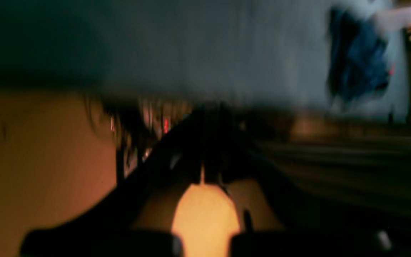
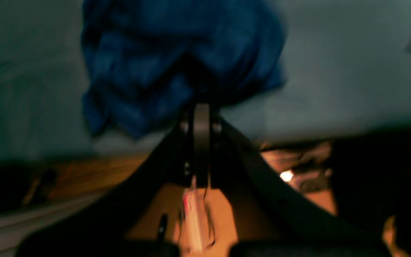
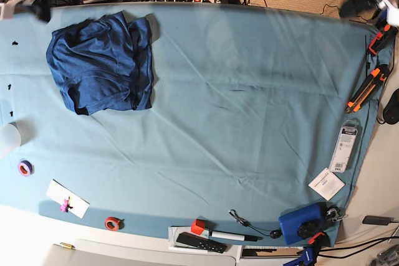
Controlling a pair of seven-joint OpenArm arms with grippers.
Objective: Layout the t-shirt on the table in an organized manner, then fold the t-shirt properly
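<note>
Navy-blue heathered t-shirt [image 3: 100, 63] of soft fabric is lying in a loose, half-bunched heap by the near right corner of the counter [image 3: 249, 104], a wide rectangle draped in wrinkled light teal cloth. It is sitting well off centre, so it is probably waiting to be dragged toward the open middle, where there is room to spread it flat.

Both arms are sitting at the near corners, clear of the cloth. The right hand [image 2: 201, 107] is showing its black fingers pressed together on nothing, with the shirt just ahead of them. The left hand [image 1: 205, 167] is blurred, fingers likewise together and empty, with the shirt far off in its view.

Tape rolls [image 3: 25, 167], an orange cutter [image 3: 365, 91] and a blue box [image 3: 302, 222] are lining the edges, leaving the working area free.
</note>
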